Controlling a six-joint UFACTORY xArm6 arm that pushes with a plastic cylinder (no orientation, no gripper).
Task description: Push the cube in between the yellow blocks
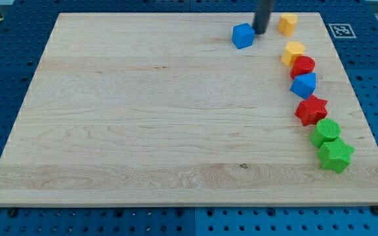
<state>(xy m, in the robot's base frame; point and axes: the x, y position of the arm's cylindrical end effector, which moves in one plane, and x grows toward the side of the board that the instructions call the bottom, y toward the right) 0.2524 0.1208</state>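
A blue cube sits near the view's top, right of centre. My tip stands just to the cube's right, touching or nearly touching it. A yellow block lies further right near the board's top edge. A second yellow block lies below it, at the head of a column of blocks. The tip stands between the cube and the upper yellow block.
Below the second yellow block a column runs down the view's right: a red cylinder, a blue block, a red star, a green cylinder, a green star. The wooden board rests on a blue pegboard.
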